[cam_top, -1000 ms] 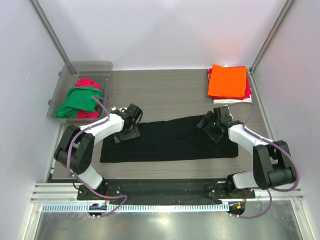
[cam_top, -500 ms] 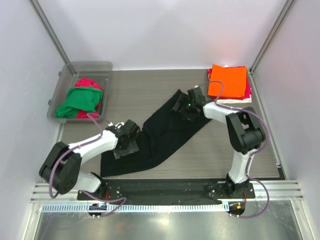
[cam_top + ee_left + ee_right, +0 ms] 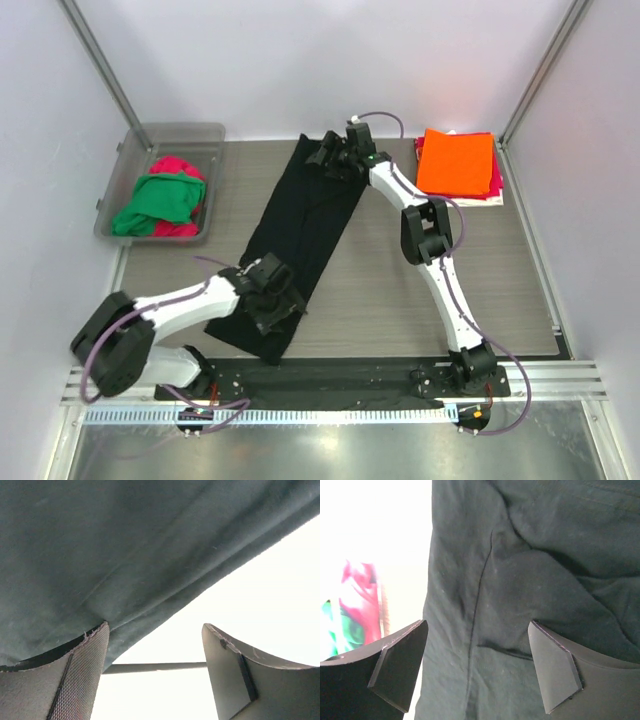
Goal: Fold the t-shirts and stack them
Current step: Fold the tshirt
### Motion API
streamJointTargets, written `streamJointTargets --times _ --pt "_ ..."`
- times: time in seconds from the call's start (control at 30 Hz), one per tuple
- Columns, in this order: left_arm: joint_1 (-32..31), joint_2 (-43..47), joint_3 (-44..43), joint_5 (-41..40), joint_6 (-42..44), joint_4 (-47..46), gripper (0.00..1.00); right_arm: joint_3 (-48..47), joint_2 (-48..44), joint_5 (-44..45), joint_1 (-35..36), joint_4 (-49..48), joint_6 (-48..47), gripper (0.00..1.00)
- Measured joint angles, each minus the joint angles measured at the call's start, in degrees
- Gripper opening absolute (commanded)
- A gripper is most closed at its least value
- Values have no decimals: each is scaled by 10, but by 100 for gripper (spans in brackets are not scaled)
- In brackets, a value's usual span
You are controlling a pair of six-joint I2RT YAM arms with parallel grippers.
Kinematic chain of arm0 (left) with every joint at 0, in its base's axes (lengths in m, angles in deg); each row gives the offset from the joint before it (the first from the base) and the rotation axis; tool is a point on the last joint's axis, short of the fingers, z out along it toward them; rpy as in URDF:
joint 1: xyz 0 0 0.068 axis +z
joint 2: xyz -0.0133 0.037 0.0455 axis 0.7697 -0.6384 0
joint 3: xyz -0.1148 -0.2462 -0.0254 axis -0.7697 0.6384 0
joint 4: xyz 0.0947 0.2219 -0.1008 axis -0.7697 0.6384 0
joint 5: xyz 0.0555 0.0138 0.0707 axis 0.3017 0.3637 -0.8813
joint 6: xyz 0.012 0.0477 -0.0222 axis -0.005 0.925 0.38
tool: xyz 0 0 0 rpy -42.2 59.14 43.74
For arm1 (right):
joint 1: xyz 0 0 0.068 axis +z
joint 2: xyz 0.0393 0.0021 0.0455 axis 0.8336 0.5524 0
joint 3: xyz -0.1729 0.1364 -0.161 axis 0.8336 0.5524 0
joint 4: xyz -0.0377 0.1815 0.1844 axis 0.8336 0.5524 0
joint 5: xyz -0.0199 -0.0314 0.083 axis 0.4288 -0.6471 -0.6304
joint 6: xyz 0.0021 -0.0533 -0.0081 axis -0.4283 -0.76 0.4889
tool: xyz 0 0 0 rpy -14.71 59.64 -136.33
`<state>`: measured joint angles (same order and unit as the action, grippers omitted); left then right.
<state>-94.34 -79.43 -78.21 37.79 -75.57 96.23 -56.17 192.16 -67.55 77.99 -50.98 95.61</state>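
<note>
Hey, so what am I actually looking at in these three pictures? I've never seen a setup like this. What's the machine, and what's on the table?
The machine is two robot arms, a left arm and a right arm, bolted at the near edge of a table. Each ends in a two-finger gripper. The wide picture comes from a fixed camera above and behind them. The two close-ups come from small cameras on the wrists. A black t-shirt lies stretched diagonally across the table. At back left, a clear bin holds green and red clothes. At back right sits a folded stack, orange on top. The left gripper and right gripper are at opposite ends of the shirt, fingers apart, pinching nothing.
</note>
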Motion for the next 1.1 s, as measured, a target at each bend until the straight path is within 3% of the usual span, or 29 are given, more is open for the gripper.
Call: streamJointTargets --times 0.1,0.3,0.47,0.67,0.87,0.97,1.1 --pt "-28 -74 -37 40 -39 -72 77 -70 52 -29 -6 -28 5 88" --pt "-92 -254 -155 125 -89 -241 74 -69 81 -77 -23 -128 27 89" --pt "-136 -332 -242 123 -89 -286 74 -57 86 -110 -37 -164 24 89" --pt "-156 -330 -271 101 -78 -222 77 -7 57 -132 -49 -189 4 93" --pt "-185 -288 -391 17 -23 -23 82 6 30 -131 -57 -146 -9 100" --pt "-201 -225 -447 -40 1 50 82 6 8 -131 -60 -112 -10 100" --pt "-208 -118 -446 -110 19 120 82 17 -55 -129 -62 -73 -10 100"
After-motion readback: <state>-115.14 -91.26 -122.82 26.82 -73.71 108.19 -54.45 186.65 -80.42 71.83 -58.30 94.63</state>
